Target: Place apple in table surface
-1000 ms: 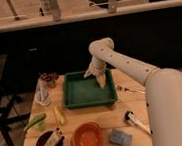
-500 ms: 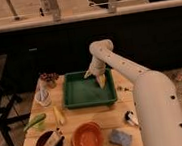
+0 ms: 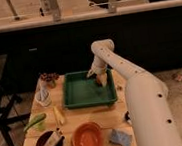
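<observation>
The apple (image 3: 102, 80) showed only as a small orange shape in the far right corner of the green tray (image 3: 80, 95); the gripper (image 3: 101, 77) hung right at it, claw spread wide, no grip discernible; the tray sat on the table surface (image 3: 106, 118), toward its far edge; an orange bowl (image 3: 87, 138) sat by the near edge.

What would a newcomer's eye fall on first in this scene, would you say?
The big white robot arm filling the right side, its gripper down over the far right corner of the green tray. Next, the orange bowl at the near edge of the wooden table.
</observation>
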Tool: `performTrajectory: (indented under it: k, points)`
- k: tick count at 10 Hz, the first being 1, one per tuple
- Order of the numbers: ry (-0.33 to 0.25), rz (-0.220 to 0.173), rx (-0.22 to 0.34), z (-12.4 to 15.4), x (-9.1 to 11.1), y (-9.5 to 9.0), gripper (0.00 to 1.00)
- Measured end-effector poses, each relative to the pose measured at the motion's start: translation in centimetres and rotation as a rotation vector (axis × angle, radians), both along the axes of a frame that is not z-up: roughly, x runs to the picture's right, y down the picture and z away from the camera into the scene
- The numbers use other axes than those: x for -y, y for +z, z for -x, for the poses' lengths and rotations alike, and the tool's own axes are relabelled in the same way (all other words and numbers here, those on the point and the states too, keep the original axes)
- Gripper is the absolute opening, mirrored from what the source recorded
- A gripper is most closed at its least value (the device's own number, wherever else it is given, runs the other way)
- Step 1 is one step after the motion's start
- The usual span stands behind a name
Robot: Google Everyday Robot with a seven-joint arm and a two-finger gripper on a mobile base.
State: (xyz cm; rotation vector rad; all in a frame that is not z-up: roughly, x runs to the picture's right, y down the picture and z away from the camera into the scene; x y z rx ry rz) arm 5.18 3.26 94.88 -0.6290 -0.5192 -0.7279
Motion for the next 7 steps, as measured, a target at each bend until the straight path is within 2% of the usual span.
performTrajectory:
  k: [2,4,5,7]
  points:
    - [-0.036,-0.009,0.016,-0.4,-0.2,0.2,0.8]
    - [-0.081,-0.046,0.038,-0.8,-0.5,0.6,0.8]
    - [-0.097,-0.067,0.043,-1.2,-0.7,0.7,0.8]
    - [-0.141,-0.134,0.068,-1.2,-0.8,0.6,0.8]
